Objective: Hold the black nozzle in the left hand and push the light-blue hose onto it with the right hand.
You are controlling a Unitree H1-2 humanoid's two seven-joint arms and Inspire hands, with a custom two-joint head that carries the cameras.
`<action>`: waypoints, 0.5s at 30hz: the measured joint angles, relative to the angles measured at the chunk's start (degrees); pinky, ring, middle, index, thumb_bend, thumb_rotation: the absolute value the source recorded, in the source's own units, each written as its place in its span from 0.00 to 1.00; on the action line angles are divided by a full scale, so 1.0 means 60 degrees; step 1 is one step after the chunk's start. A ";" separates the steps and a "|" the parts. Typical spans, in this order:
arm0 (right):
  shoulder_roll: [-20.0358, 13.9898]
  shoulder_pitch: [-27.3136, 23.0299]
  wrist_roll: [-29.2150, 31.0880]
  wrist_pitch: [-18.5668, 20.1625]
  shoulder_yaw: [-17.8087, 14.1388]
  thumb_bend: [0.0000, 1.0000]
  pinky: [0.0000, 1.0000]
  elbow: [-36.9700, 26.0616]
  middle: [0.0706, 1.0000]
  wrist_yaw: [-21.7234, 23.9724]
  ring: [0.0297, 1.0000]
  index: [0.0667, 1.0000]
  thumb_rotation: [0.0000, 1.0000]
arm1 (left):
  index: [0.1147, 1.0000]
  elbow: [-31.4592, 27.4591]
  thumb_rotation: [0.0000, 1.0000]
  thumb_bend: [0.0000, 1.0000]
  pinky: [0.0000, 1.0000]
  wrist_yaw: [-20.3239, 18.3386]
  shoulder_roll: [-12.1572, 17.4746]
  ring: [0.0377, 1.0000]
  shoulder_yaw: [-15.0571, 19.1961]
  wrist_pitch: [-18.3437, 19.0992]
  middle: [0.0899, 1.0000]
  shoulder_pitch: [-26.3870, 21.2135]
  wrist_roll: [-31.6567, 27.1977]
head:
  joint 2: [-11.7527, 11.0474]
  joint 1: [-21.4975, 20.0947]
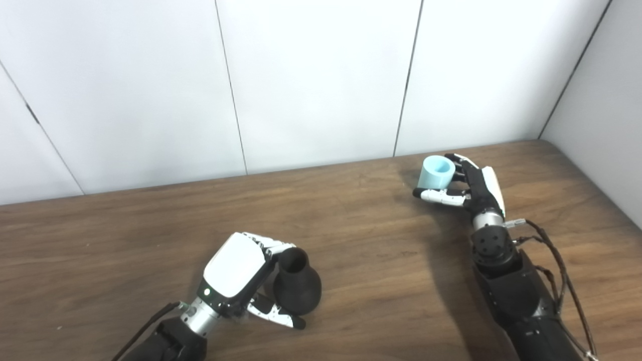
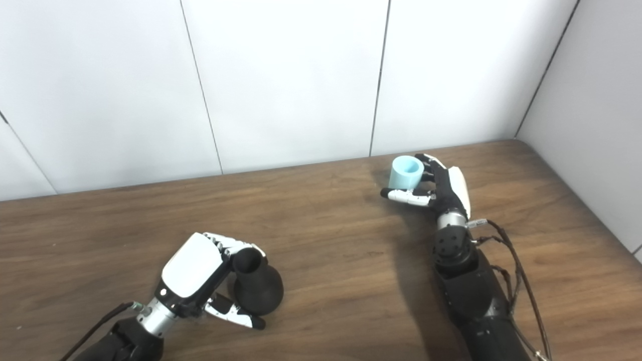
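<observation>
In the left eye view, the left hand sits at the near left of the brown wooden table, its fingers curled round the narrow neck of the black bell-shaped plastic nozzle and its thumb below the wide base. The nozzle stands on the table with its open mouth upward, tilted slightly left. Far to the right, well apart, the right hand grips the short light-blue cylindrical hose piece from the side, open end up.

The right eye view shows more of the grey side wall at the right and the dark cables looping beside the right forearm. The white panelled back wall rises behind the table. Bare wood lies between nozzle and hose.
</observation>
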 measured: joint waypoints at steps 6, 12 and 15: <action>0.0099 0.0000 -0.0014 -0.0146 0.0005 0.93 0.68 0.0052 0.75 -0.0134 0.73 0.77 0.24 | 0.47 0.0000 0.00 0.51 0.26 0.0000 0.0000 0.30 0.0000 0.0000 0.36 -0.0001 0.0000 | 0.0000 -0.0015; 0.0166 0.0000 -0.0035 -0.0248 0.0009 0.90 0.60 0.0099 0.68 -0.0305 0.65 0.69 0.14 | 0.46 -0.0001 0.00 0.51 0.24 0.0000 -0.0001 0.28 0.0002 0.0000 0.35 -0.0001 0.0005 | 0.0000 0.0000; 0.0211 -0.0002 -0.0039 -0.0406 -0.0010 0.83 0.53 0.0206 0.61 -0.0472 0.59 0.61 0.07 | 0.47 0.0000 0.00 0.51 0.25 0.0000 -0.0002 0.30 0.0002 0.0000 0.35 -0.0002 0.0010 | 0.0015 -0.0015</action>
